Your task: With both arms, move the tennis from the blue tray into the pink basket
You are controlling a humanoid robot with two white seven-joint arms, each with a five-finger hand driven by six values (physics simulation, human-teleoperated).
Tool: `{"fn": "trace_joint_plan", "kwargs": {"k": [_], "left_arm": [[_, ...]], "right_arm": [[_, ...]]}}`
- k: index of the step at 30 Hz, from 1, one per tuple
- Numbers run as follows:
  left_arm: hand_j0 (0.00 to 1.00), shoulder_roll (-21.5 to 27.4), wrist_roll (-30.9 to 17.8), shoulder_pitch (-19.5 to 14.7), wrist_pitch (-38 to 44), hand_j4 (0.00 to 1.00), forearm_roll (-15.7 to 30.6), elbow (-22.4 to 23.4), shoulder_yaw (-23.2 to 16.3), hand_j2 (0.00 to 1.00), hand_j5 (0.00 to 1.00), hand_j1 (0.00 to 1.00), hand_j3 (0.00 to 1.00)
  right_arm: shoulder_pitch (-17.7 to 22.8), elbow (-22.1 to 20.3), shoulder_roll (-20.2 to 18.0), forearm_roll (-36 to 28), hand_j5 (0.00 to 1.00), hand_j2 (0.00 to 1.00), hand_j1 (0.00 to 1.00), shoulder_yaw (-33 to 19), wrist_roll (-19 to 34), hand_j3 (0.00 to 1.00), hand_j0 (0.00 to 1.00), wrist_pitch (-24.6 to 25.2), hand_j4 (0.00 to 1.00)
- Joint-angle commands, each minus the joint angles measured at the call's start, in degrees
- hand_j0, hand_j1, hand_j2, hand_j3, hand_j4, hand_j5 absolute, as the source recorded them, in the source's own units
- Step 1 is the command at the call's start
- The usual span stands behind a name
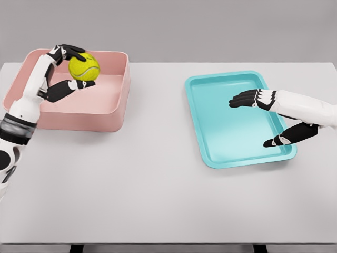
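A yellow-green tennis ball [84, 67] hangs over the inside of the pink basket [113, 113] at the table's far left. My left hand [71, 68] has its fingers above the ball and its thumb below, loosely around it; contact looks slight. The blue tray [205, 137] lies right of centre with nothing in it. My right hand [258, 118] hovers over the tray's right half, fingers stretched out flat toward the left, thumb spread apart, holding nothing.
The grey table [158, 195] carries only the basket and the tray. A wide stretch of bare tabletop lies between them and along the front edge.
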Motion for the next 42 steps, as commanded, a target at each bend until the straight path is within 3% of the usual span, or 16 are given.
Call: {"fn": "trace_joint_plan", "kwargs": {"k": [1,3,11,12,13,15,17,23,27,31,33,37,42], "left_arm": [[0.39,-0.07,0.06,-0.09,1.27,0.39,1.09,4.32,-0.16,0.39,0.39,0.39,0.39],[0.39,-0.24,0.06,-1.24,2.06,0.39,1.18,7.05,-0.42,0.39,0.39,0.39,0.39],[0.41,-0.33,0.06,-2.38,2.94,0.41,1.89,10.47,-0.42,0.41,0.41,0.41,0.41],[0.55,-0.33,0.06,-2.47,2.85,0.55,1.8,10.48,-0.42,0.55,0.55,0.55,0.55],[0.75,-0.24,0.06,-2.47,2.85,0.75,1.89,10.48,-0.34,0.75,0.75,0.75,0.75],[0.91,-0.24,0.15,-2.47,2.68,0.91,1.8,10.48,-0.16,0.91,0.91,0.91,0.91],[1.0,-0.24,0.15,-2.47,2.5,1.0,1.27,10.3,-0.16,1.0,1.0,1.0,1.0],[1.0,-0.07,0.23,-2.38,0.83,1.0,1.45,9.6,0.02,1.0,1.0,1.0,1.0],[1.0,0.81,-0.03,-1.59,-12.69,1.0,1.27,7.31,-0.6,1.0,1.0,1.0,1.0],[1.0,10.83,-0.21,2.63,-13.52,1.0,0.74,3.8,-2.44,1.0,1.0,1.0,1.0],[1.0,13.82,-2.31,3.16,-13.52,1.0,-0.31,3.88,-3.24,1.0,1.0,1.0,1.0],[1.0,16.11,-3.98,3.6,-13.52,1.0,-5.58,4.06,-3.24,1.0,1.0,1.0,1.0],[1.0,16.19,-3.9,4.65,-13.52,1.0,-6.81,3.97,-3.24,1.0,1.0,1.0,1.0]], "right_arm": [[0.0,0.0,-0.13,-0.46,1.0,1.0,1.0,-0.02,-0.03,1.0,1.0,0.18,1.0],[0.0,0.0,-0.04,-0.46,1.0,1.0,1.0,-0.02,-0.03,1.0,1.0,0.18,1.0],[0.0,0.0,0.05,-0.46,1.0,1.0,1.0,0.25,-0.03,1.0,1.0,0.18,1.0],[0.0,0.0,0.05,-0.46,1.0,1.0,1.0,0.25,-0.03,1.0,1.0,0.18,1.0],[0.0,0.0,0.05,-0.46,1.0,1.0,1.0,0.25,-0.03,1.0,1.0,0.18,1.0],[0.0,0.0,0.05,-0.46,1.0,1.0,1.0,0.25,-0.03,1.0,1.0,0.18,1.0],[0.0,0.0,0.05,-0.46,1.0,1.0,1.0,0.25,-0.03,1.0,1.0,0.18,1.0],[0.0,0.0,0.05,-0.46,1.0,1.0,1.0,0.34,-0.03,1.0,1.0,0.18,1.0],[0.09,0.09,0.13,-0.46,1.0,1.0,1.0,0.34,-0.03,1.0,1.0,0.18,1.0],[0.7,0.27,0.13,-0.46,1.0,1.0,1.0,0.34,-0.03,1.0,1.0,0.18,1.0],[0.7,0.35,0.13,-0.46,1.0,1.0,1.0,0.25,-0.03,1.0,1.0,0.18,1.0],[0.7,0.35,0.13,-0.46,1.0,1.0,1.0,0.16,-0.03,1.0,1.0,0.18,1.0],[0.7,0.35,0.22,-0.46,1.0,1.0,1.0,-0.02,-0.03,1.0,1.0,0.18,1.0]]}}
